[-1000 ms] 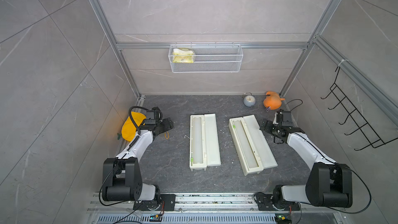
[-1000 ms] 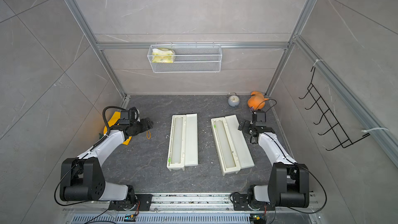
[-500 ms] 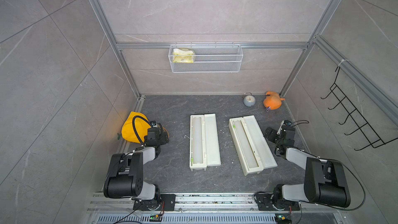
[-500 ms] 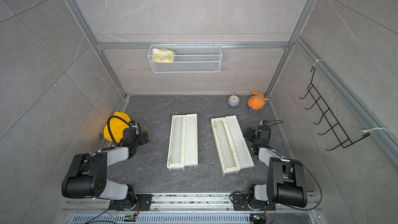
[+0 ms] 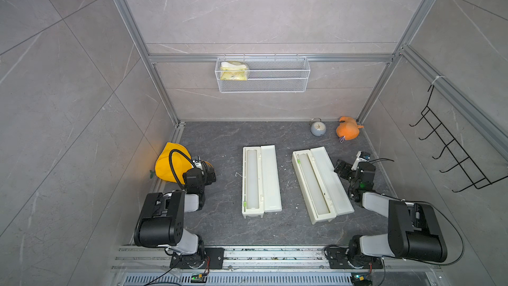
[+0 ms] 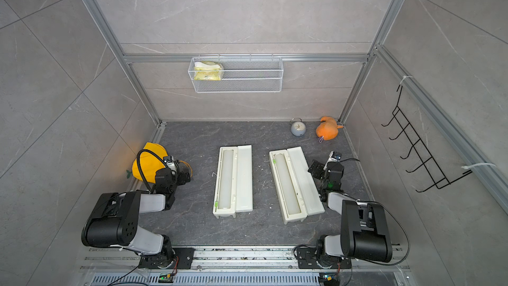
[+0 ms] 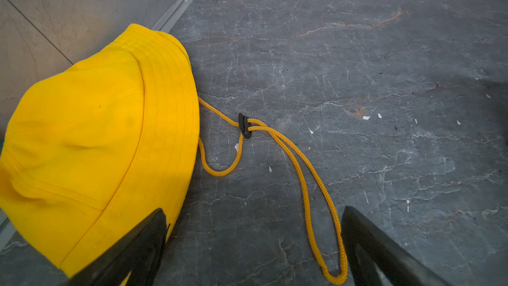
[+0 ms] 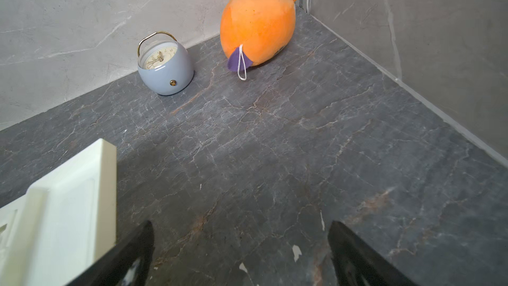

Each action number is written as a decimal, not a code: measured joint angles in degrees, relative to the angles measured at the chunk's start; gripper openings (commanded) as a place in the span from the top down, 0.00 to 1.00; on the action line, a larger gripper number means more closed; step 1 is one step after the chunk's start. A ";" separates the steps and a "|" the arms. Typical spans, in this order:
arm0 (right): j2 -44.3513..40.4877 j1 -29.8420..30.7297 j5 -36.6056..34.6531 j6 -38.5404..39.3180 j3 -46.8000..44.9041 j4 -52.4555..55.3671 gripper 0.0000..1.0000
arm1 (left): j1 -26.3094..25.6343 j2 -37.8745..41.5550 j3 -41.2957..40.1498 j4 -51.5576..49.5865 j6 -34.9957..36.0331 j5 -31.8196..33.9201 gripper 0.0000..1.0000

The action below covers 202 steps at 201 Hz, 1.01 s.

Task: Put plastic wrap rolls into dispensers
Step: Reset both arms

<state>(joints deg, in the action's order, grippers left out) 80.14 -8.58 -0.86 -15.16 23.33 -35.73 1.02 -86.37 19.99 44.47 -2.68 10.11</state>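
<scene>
Both arms have folded back toward their bases since a second ago, when they reached farther out over the floor. The left gripper [image 7: 254,211] now stands with its jaws spread wide and nothing between them except bare floor and the loop of an orange cord [image 7: 302,177]. One finger sits in front of the brim of a yellow hat [image 7: 96,147]; whether it touches the hat cannot be told. The right gripper [image 8: 240,224] is likewise spread wide and empty, with the corner of a dispenser lid just beside one finger.

Two dispensers lie between the arms, both with lids swung flat open. The left dispenser [image 5: 261,181] has its long axis running nearly straight away from the robot bases. The right dispenser [image 5: 321,182] is angled, its far end leaning toward the robot's left. Two plastic wrap rolls are in view, one in each trough, lengthwise along its box: one roll [image 5: 251,180] in the left dispenser, the other roll [image 5: 309,182] in the right. Neither gripper touches them.

At the far right corner stand one small grey-blue clock [image 8: 165,70] and one orange plush toy [image 8: 258,26], near each other but apart. One wire basket [image 5: 262,78] hangs on the back wall.
</scene>
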 measured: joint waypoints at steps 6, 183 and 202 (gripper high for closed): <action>-0.02 0.02 0.02 0.02 -0.37 -0.85 0.00 | 0.00 0.02 0.00 0.50 0.00 0.02 0.00; 6.03 10.78 1.90 12.44 -3.54 -14.99 0.00 | 0.00 0.02 0.00 2.27 0.00 0.07 0.00; 6.03 10.82 1.88 12.44 -3.56 -15.15 0.00 | 0.00 0.02 0.00 2.27 0.00 0.07 0.00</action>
<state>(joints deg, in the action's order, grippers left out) 86.17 2.24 1.02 -2.72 19.77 -50.87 1.02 -86.35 19.99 46.74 -2.68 10.17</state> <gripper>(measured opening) 0.996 0.999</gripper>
